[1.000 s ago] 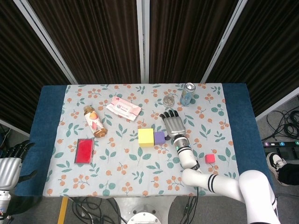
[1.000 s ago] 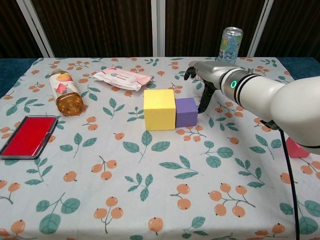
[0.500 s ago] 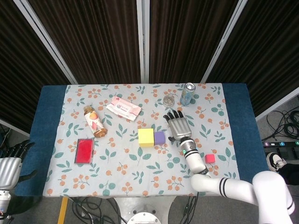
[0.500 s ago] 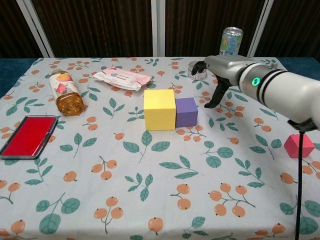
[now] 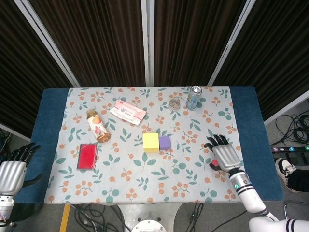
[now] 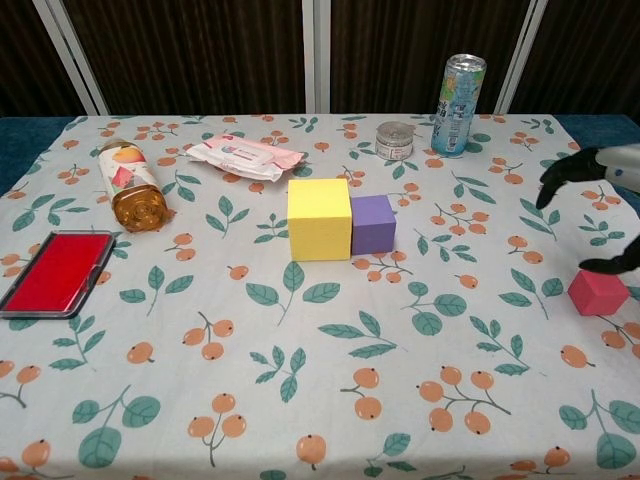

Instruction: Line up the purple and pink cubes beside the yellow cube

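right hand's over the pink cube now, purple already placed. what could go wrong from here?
Pink cube sits near the table's right edge; a sloppy grasp by the right hand might knock it off. Placing it could bump the purple cube away from the yellow cube. The small tin and can stand close behind.

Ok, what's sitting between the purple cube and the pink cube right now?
Nothing: in the chest view only bare floral tablecloth lies between the purple cube and the pink cube.

Purple cube (image 6: 372, 224) touches the larger yellow cube (image 6: 319, 219); pink cube (image 6: 597, 292) lies well apart.
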`<state>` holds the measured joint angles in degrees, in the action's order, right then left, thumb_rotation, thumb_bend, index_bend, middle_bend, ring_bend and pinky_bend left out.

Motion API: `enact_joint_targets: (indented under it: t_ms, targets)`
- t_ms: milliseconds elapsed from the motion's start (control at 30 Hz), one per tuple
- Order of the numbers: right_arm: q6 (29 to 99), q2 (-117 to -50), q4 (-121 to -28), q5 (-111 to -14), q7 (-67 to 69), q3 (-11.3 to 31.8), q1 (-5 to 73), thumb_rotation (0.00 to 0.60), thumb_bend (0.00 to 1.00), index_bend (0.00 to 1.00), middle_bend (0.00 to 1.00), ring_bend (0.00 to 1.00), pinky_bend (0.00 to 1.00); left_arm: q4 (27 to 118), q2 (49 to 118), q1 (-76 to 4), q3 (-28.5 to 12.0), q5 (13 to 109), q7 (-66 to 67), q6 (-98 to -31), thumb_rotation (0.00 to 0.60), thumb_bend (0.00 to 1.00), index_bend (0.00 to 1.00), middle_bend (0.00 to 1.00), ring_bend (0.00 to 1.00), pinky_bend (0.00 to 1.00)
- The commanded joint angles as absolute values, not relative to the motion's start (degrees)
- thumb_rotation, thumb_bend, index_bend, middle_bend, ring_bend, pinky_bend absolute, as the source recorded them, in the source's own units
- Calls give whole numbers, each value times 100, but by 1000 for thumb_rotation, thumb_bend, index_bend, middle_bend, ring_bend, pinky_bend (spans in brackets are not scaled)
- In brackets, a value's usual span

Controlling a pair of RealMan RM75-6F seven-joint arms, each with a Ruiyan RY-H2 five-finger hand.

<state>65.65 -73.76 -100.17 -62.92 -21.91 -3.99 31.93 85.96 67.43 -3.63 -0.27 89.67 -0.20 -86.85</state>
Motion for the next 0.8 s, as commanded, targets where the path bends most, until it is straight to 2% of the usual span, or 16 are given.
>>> enact_joint_targets:
  t_ms: [33, 367, 800]
  targets:
    - [6608, -7409, -9755, -6521, -1965, -587, 2947, 600, 140, 297, 109, 0, 0, 8636, 6724, -365, -16, 9004, -14, -8707, 600, 0, 218, 235, 183, 227]
    - [6297, -7791, -9003, -6544, -1811, -495, 2758, 600, 160, 326, 109, 0, 0, 8690, 6686, -306, 24, 8991, -53, -8752, 600, 0, 218, 235, 183, 227]
    - [6109, -7900, -8806, -6541, -1873, -313, 2648, 600, 177, 370, 111, 0, 0, 8679, 6682, -316, 35, 8982, -119, -8709, 600, 0, 218, 235, 183, 227]
